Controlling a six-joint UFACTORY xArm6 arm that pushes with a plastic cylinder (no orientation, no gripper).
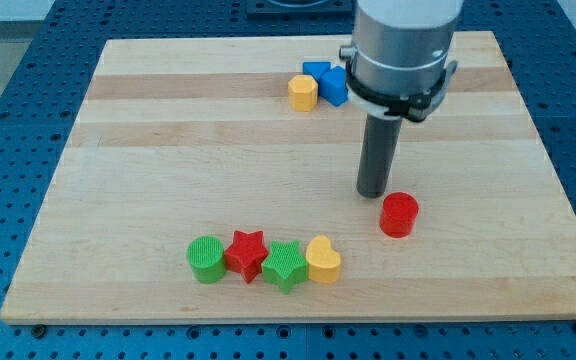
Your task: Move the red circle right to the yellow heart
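Wooden board (118, 150): pale, slatted. Red circle (399, 214): right of centre, toward bottom-right corner. Yellow heart (323, 260): near bottom edge, ending a four-block row, down-left of circle. My tip (372, 192): just up-left of circle, apart; no jaws fitted.

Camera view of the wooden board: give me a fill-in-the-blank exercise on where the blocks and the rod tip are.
1. The red circle block lies to the view's ____ of the yellow heart block.
2. My tip stands just up and left of the ____ circle block.
3. In the bottom row, the green star block sits between the red star block and the yellow ____ block.
4. The row's leftmost piece is the ____ circle block.

Missing words: right; red; heart; green
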